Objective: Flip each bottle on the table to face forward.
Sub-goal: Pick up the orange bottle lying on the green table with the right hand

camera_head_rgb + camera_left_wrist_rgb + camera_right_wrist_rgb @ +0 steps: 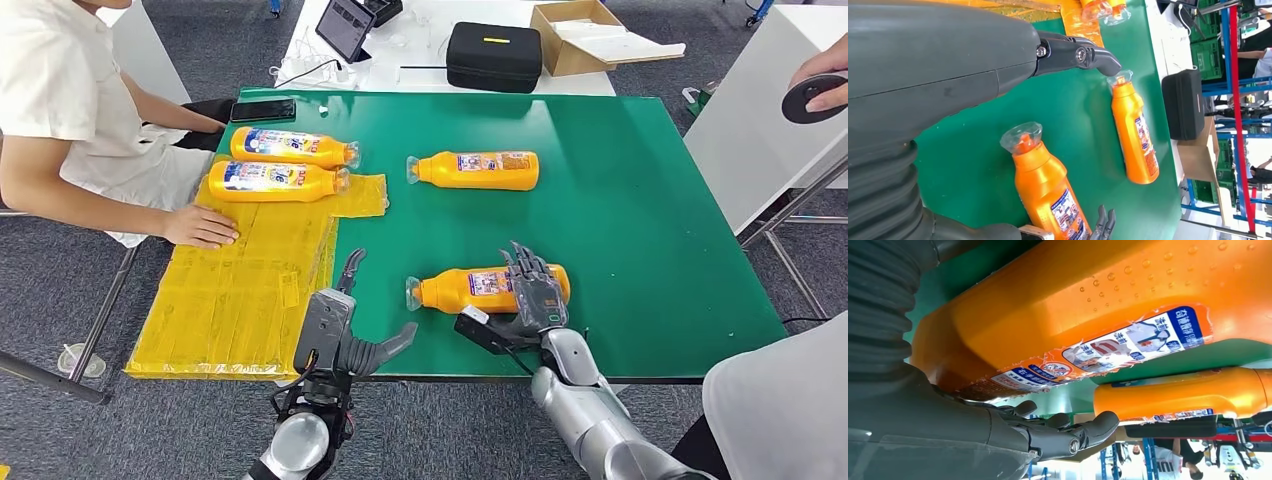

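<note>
The right hand (537, 292), fingers spread, hovers over the near bottle (470, 289) lying just beside the yellow mat (240, 290), while the left hand (345, 330) waits open; stiff, dot-embossed plastic looks slippery, so grip the broad labelled body.

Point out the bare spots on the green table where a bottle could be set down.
Widest bare patch: the green table right of the far bottle and near bottle. Also the strip between those two. Crowded: the yellow sheet side, with two bottles and a person's hand.
</note>
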### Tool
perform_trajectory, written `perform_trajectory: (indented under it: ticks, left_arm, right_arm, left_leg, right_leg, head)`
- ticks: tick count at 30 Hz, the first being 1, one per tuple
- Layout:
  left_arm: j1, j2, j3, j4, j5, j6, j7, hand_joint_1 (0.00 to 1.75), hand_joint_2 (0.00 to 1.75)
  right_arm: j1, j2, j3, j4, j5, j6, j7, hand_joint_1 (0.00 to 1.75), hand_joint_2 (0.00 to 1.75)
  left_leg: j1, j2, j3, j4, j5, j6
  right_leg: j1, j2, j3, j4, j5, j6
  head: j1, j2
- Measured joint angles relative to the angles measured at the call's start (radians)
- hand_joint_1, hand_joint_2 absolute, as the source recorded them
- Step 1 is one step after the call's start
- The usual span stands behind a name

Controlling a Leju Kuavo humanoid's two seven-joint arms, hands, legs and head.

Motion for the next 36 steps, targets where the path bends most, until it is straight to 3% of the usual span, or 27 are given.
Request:
perform_trajectory:
  ticks: [1, 4, 5, 15, 27, 30, 36]
  left_arm:
    - [0.000, 0.000, 0.000, 0.001, -0.001, -0.001, 0.001, 0.00, 1.75]
    - [0.000, 0.000, 0.000, 0.002, -0.002, -0.010, 0.008, 0.00, 1.75]
    - [0.000, 0.000, 0.000, 0.002, -0.001, -0.015, 0.012, 0.00, 1.75]
    - [-0.005, 0.000, -0.004, 0.002, 0.035, -0.070, 0.034, 0.00, 1.75]
    - [-0.008, 0.000, -0.012, 0.002, 0.071, -0.103, 0.037, 0.00, 1.75]
    - [-0.009, 0.000, -0.018, 0.003, 0.084, -0.108, 0.031, 0.00, 1.75]
    - [-0.002, 0.000, -0.022, 0.002, 0.107, -0.081, -0.022, 0.00, 1.75]
  right_arm:
    - [-0.003, -0.002, 0.001, 0.002, 0.002, 0.016, 0.013, 0.20, 1.75]
    - [-0.022, -0.010, 0.009, 0.008, 0.014, 0.104, 0.059, 1.47, 1.75]
    - [-0.031, -0.015, 0.013, 0.011, 0.021, 0.141, 0.073, 1.74, 1.75]
    - [-0.135, -0.061, 0.046, 0.066, 0.011, 0.428, 0.129, 1.75, 1.75]
    - [-0.171, -0.090, 0.046, 0.087, -0.053, 0.539, 0.121, 1.75, 1.75]
    - [-0.172, -0.097, 0.035, 0.089, -0.107, 0.573, 0.070, 1.75, 1.75]
    - [-0.137, -0.127, -0.050, 0.060, -0.364, 0.662, -0.139, 1.75, 1.75]
  left_leg:
    - [0.000, 0.000, 0.001, 0.000, 0.000, 0.000]
    - [0.000, 0.001, 0.004, 0.000, -0.001, 0.000]
    - [0.000, 0.001, 0.006, 0.000, -0.001, 0.000]
    - [0.000, -0.002, 0.020, 0.000, -0.002, 0.003]
    - [0.001, -0.002, 0.029, 0.000, -0.005, 0.007]
    - [0.001, -0.002, 0.033, 0.000, -0.007, 0.007]
    - [0.002, 0.002, 0.049, 0.000, -0.018, 0.007]
  right_leg:
    - [0.000, 0.000, 0.000, 0.000, 0.000, 0.000]
    - [0.000, 0.000, 0.003, -0.001, 0.000, 0.000]
    - [0.000, 0.000, 0.004, -0.001, 0.000, 0.000]
    - [0.000, 0.000, 0.011, -0.005, -0.003, 0.002]
    - [0.000, 0.000, 0.024, -0.011, -0.005, 0.004]
    - [0.000, 0.000, 0.028, -0.012, -0.006, 0.005]
    - [0.002, 0.004, 0.044, -0.015, -0.009, 0.004]
  head:
    - [0.000, 0.000]
    - [0.000, 0.000]
    - [0.000, 0.000]
    - [0.000, 0.000]
    - [0.000, 0.000]
    - [0.000, 0.000]
    - [0.001, 0.000]
